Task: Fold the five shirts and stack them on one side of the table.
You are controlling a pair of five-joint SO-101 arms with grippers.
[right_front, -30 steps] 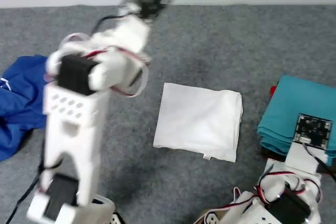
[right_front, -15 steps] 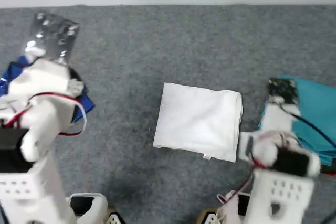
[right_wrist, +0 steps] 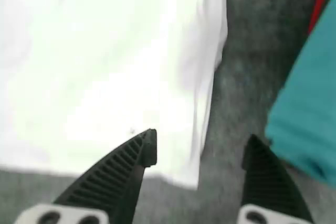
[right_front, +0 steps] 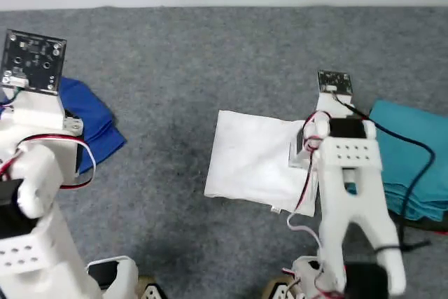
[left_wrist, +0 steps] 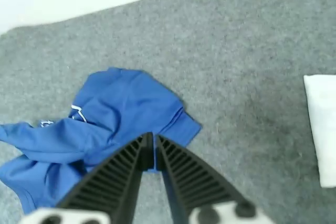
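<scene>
Right hand [right_wrist: 202,148]: mine, open, gripping nothing; it straddles the right edge of the white shirt [right_front: 255,159], one side over cloth, the other over bare table [right_front: 210,54].
Left hand [left_wrist: 153,142]: closed, empty, above the blue shirt [left_wrist: 118,111] on the table's left side.
White shirt: folded flat, mid-table, roughly square.
Key relation: the edge under my right hand runs near-to-far. The teal stack [right_front: 413,152] lies just to the shirt's right, w/ a thin strip of table between.
Nearer arm: right, by far; left is well apart.
Blue shirt: crumpled, not yet folded.
Writing: small white print on the blue shirt [left_wrist: 76,112], too small to read. Small tag [right_front: 275,209] at the white shirt's near edge, also unreadable.
My read: grip that edge, then carry the shirt rightward onto the stack.
</scene>
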